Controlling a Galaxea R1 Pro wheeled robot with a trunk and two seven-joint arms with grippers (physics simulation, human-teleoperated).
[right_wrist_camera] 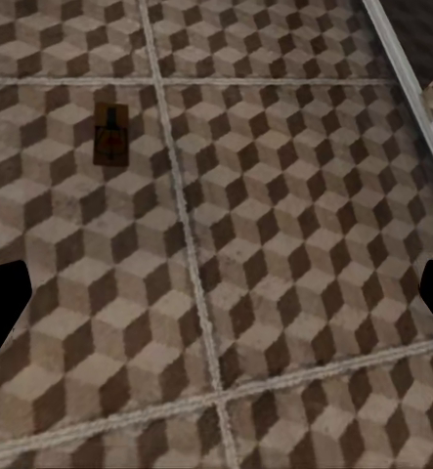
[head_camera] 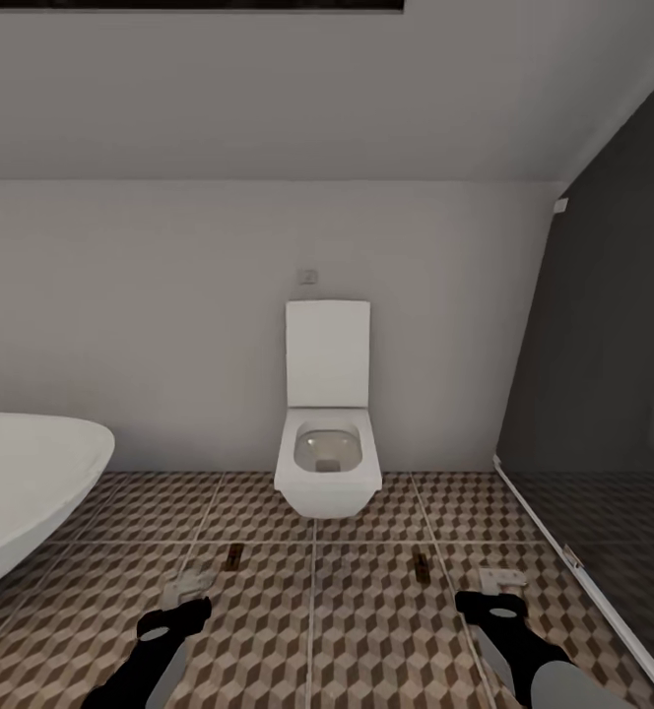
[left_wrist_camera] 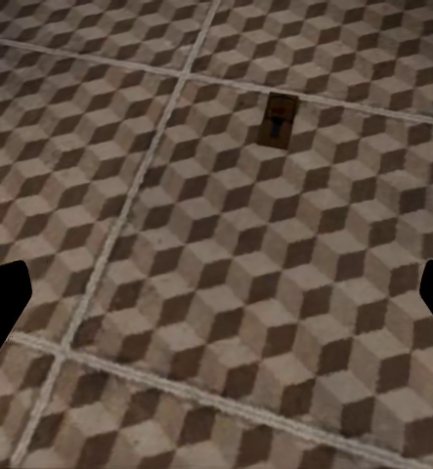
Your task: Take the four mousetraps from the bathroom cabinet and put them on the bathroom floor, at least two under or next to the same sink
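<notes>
Two claws, my left [head_camera: 184, 599] and right [head_camera: 496, 586], hang spread and empty over the floor tiles [head_camera: 366, 640]. Just beyond each lies a mousetrap, left [head_camera: 233, 558] and right [head_camera: 422, 566], both short of the toilet [head_camera: 328, 461]. No sink in sight here, so I judge the placing half done: next, fetch the remaining traps and set them by the sink.

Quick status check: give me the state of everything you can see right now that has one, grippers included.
Small brown wooden mousetrap on the left: flat on the cube-pattern tiled floor, ungripped.
Second brown mousetrap on the right: flat on same floor, ungripped.
White square toilet: lid up.
Left gripper: open, empty.
Right gripper: open, empty.
</notes>
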